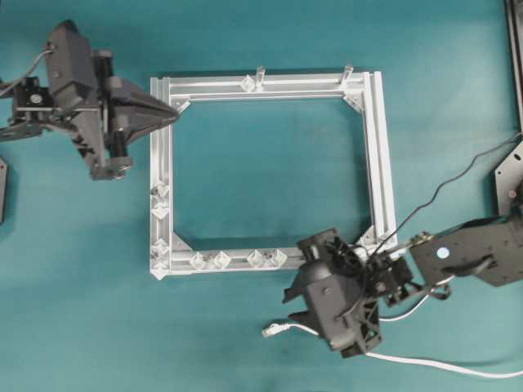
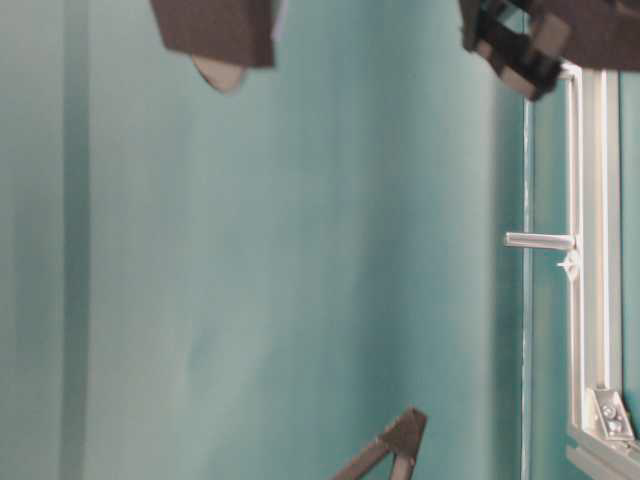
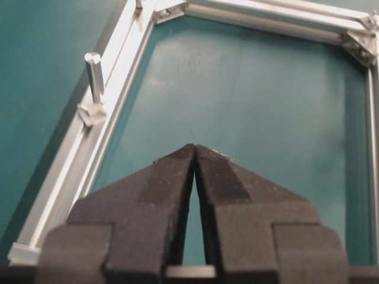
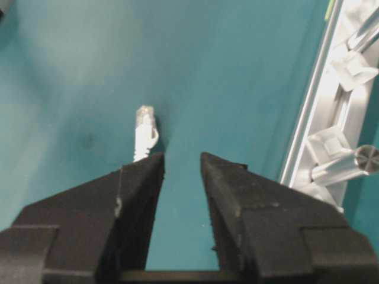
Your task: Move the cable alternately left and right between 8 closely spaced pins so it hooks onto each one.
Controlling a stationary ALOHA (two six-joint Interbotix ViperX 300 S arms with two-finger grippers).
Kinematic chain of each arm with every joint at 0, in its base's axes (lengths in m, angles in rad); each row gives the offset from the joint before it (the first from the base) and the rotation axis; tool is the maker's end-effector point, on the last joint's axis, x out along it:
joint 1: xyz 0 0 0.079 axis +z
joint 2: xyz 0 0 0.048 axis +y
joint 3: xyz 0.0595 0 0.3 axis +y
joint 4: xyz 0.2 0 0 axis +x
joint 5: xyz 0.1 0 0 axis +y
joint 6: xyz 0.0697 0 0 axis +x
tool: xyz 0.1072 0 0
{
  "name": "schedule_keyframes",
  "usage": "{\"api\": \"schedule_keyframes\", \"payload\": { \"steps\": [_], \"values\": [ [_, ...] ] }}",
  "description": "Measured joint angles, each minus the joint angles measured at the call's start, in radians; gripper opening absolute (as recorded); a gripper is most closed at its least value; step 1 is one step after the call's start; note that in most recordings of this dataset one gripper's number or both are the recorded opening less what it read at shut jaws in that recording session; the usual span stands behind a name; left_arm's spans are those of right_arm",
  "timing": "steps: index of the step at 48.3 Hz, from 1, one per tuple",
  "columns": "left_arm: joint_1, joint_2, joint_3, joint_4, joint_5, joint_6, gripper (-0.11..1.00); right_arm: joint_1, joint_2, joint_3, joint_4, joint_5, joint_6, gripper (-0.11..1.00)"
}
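Right gripper (image 4: 182, 163) with fingers (image 4: 222, 177) parted by a narrow gap, holding nothing, only teal surface (image 4: 225, 71) between the tips. Just beyond the tip of its left-hand finger in the wrist view, lying flat on the surface, the cable (image 4: 142, 139), its clear network-type plug (image 4: 144, 117) pointing away from the fingers; whether cord and finger touch cannot be told. In the overhead view, the same plug (image 1: 273, 330) just beside the right gripper (image 1: 306, 314), with the white cord running under the gripper body and trailing off along the surface behind it. Off to the right-hand side of those fingers, the silver aluminium frame (image 4: 308, 124) carrying faceted whitish pins (image 4: 327, 145), none of them hooked by the cable. Left gripper (image 3: 194, 149) with fingers (image 3: 172, 177) brought together at the tips, nothing between them, poised by the frame's corner (image 1: 181, 104). Ahead and to the left-hand side of those tips, a cylindrical metal post (image 3: 93, 76) upright on the rail with a pin (image 3: 92, 112) at its foot. More pins (image 1: 161, 202) spaced along the far rails, well apart from both sets of fingers.
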Motion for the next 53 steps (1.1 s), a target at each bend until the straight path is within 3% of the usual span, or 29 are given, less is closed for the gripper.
{"api": "schedule_keyframes", "payload": {
  "steps": [20, 36, 45, 53],
  "values": [
    [0.000, -0.175, 0.112, 0.000, 0.037, 0.000, 0.10, 0.025, 0.087, -0.109, -0.002, 0.130, 0.003, 0.39],
    [-0.002, -0.428, 0.256, 0.000, 0.084, 0.000, 0.10, 0.044, 0.144, -0.160, -0.002, 0.160, 0.012, 0.39],
    [-0.002, -0.650, 0.331, 0.000, 0.172, 0.000, 0.10, 0.046, 0.179, -0.183, 0.000, 0.167, 0.012, 0.39],
    [0.000, -0.838, 0.360, 0.000, 0.322, 0.000, 0.10, 0.046, 0.206, -0.198, -0.002, 0.187, 0.012, 0.39]
  ]
}}
